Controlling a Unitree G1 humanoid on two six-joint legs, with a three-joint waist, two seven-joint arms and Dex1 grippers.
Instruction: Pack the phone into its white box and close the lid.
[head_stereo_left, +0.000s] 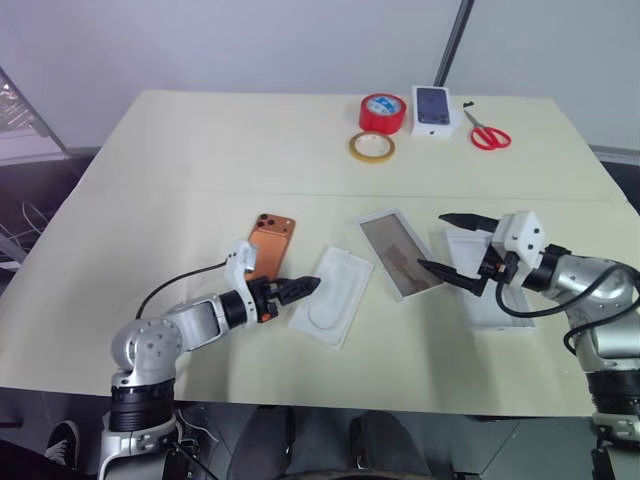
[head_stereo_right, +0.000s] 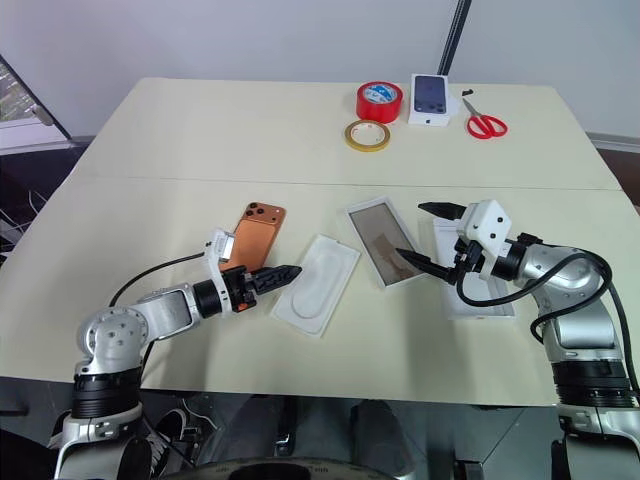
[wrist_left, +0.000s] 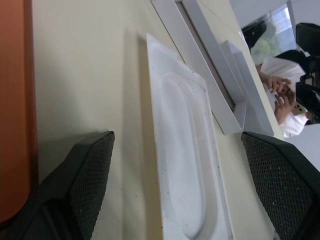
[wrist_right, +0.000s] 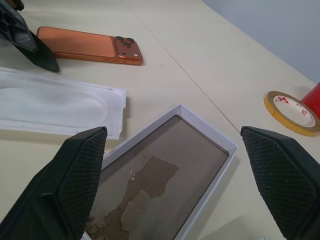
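My left hand (head_stereo_left: 300, 290), fingers spread, hovers between the phone (head_stereo_left: 270, 246) and the insert (head_stereo_left: 333, 296); my right hand (head_stereo_left: 452, 246), spread, waits over the white box (head_stereo_left: 398, 252).

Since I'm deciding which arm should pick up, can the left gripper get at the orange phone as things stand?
Probably yes. The left gripper is open, and the phone lies flat right beside it with nothing on top. The white insert lies on its other side.

Head stereo overhead; wrist cameras table-close.

Red tape roll (head_stereo_left: 382, 112), yellow tape ring (head_stereo_left: 371, 146), scissors (head_stereo_left: 487, 130), white insert (head_stereo_left: 332, 295)
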